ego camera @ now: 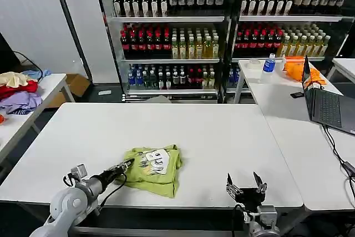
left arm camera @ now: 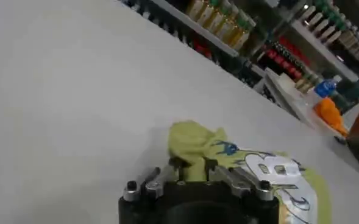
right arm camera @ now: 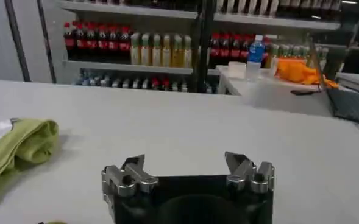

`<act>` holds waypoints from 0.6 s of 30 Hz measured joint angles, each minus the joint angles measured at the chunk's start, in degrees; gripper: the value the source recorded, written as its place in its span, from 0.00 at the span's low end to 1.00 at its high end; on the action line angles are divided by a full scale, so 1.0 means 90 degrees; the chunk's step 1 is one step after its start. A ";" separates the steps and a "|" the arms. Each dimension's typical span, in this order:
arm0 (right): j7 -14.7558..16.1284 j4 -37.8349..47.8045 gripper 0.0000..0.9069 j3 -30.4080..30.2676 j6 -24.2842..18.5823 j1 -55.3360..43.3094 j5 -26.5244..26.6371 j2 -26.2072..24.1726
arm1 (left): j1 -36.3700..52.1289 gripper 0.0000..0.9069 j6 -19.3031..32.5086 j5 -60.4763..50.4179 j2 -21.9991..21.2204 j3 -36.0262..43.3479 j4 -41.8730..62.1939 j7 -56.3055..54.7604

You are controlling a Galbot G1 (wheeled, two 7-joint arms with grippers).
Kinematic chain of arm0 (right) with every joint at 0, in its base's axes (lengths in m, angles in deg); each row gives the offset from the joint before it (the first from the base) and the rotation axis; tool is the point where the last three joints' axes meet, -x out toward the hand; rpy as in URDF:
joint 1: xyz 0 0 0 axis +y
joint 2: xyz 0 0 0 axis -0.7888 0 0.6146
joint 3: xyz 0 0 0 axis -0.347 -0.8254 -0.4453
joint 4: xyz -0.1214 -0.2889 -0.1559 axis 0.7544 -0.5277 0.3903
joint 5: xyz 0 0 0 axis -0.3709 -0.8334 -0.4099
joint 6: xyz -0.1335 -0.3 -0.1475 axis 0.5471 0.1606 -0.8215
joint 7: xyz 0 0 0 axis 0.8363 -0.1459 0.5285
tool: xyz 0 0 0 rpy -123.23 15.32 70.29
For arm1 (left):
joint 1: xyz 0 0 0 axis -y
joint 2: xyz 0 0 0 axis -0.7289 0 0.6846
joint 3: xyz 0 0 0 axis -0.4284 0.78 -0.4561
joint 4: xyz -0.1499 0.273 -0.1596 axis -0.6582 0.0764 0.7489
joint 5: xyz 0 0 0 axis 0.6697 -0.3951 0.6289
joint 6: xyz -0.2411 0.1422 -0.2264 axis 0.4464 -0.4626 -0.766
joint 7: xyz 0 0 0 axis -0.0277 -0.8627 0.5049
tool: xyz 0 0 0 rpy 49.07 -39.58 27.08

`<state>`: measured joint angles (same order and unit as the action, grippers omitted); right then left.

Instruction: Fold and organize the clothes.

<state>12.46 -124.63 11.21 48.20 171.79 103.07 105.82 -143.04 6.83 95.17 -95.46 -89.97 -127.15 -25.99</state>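
Note:
The lime yellow-green T-shirt (ego camera: 153, 169) lies bunched into a rough square near the front of the white table (ego camera: 183, 131), its white-and-dark print facing up. My left gripper (ego camera: 127, 164) is at the shirt's left edge, shut on a fold of the fabric (left arm camera: 192, 159). The print (left arm camera: 277, 173) shows beyond the jaws in the left wrist view. My right gripper (ego camera: 247, 183) hovers open near the table's front edge, well right of the shirt, with nothing between its fingers (right arm camera: 133, 164). In the right wrist view the shirt's rolled edge (right arm camera: 21, 146) lies apart from that gripper.
A second white table (ego camera: 302, 120) on the right carries a laptop (ego camera: 327, 104), an orange cloth (ego camera: 297, 69) and a blue bottle (ego camera: 269, 62). A heap of red, purple and cream garments (ego camera: 18, 92) sits on a table at far left. Drink shelves (ego camera: 222, 31) stand behind.

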 measured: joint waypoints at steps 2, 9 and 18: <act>0.0000 -0.0006 1.00 0.0000 -0.0006 0.0023 -0.0008 0.0005 | -0.0008 0.02 -0.0013 0.0135 -0.0025 -0.0027 0.0023 0.0003; -0.0003 -0.0125 1.00 0.0059 0.0005 0.0051 0.0017 -0.0021 | -0.0030 0.02 -0.0054 0.0659 -0.0062 -0.0213 0.0053 0.0044; -0.0001 -0.0244 1.00 0.0078 -0.0015 0.0061 0.0086 -0.0080 | 0.0166 0.02 -0.0052 0.1146 0.0306 -0.0866 -0.0081 -0.0025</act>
<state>12.46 -126.82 11.92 48.07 172.34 103.84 105.11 -141.55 6.36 105.49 -92.71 -97.76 -127.87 -26.21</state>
